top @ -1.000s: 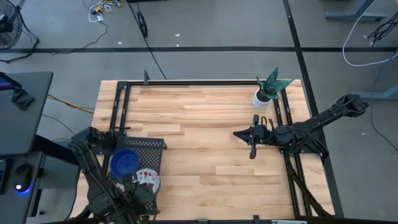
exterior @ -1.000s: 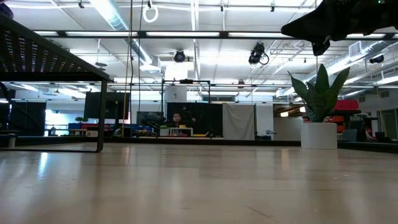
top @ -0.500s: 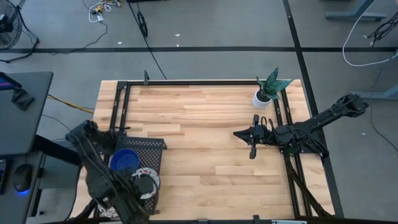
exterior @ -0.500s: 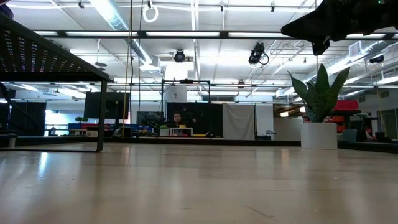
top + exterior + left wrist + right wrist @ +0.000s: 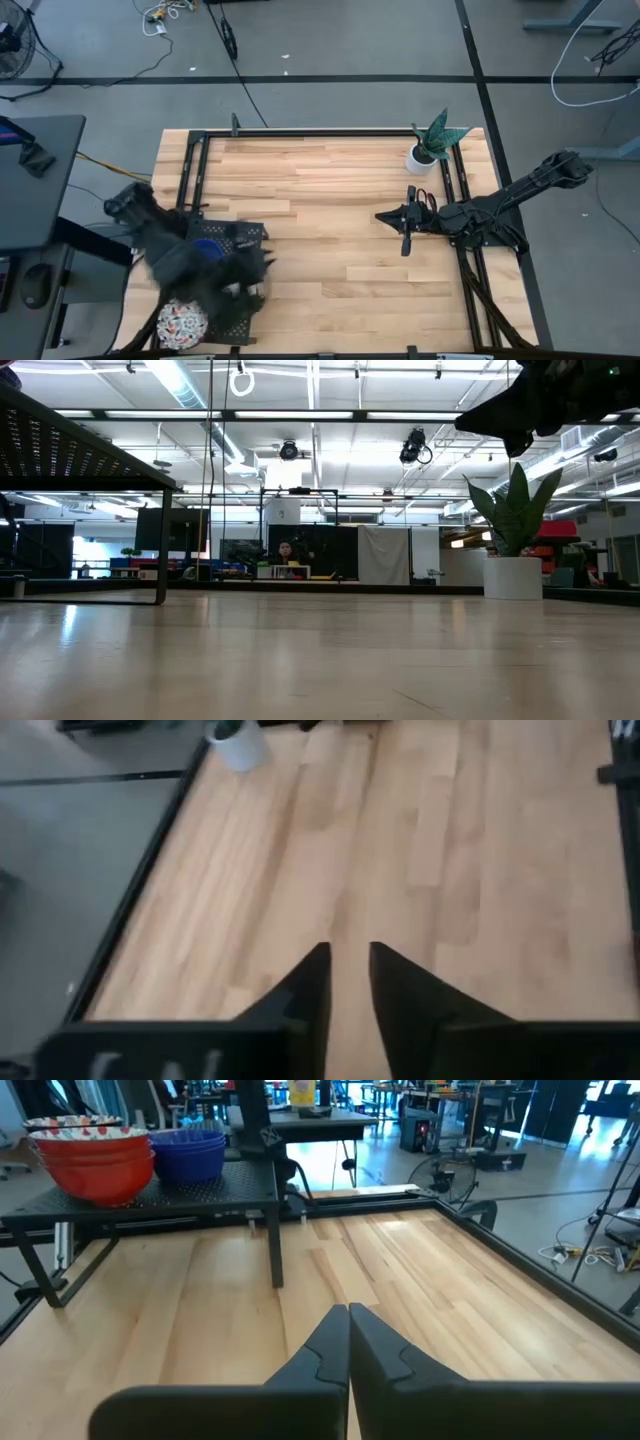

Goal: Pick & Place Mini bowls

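A black mesh rack (image 5: 240, 232) stands at the table's left. On it, a cobalt blue bowl (image 5: 207, 250) shows partly under my blurred left arm. A floral bowl (image 5: 182, 322) sits at the rack's near left end. The right wrist view shows stacked red-sided bowls (image 5: 90, 1155) and blue bowls (image 5: 190, 1152) on the rack. My left gripper (image 5: 258, 275) is over the rack's right edge. In the left wrist view (image 5: 348, 982) its fingers stand a little apart and hold nothing. My right gripper (image 5: 382, 214) hovers shut and empty at the table's right, and it also shows in the right wrist view (image 5: 348, 1318).
A white plant pot (image 5: 419, 157) with a green plant stands at the far right corner and also shows in the low view (image 5: 513, 576). A black frame (image 5: 330, 131) runs along the table's edges. Bare wood lies between the rack and my right gripper.
My left arm has swung fast from the table's near edge, over the rack, toward the table's middle, and is blurred. A floral bowl now shows at the rack's near left end, where the arm stood before. My right arm has kept still.
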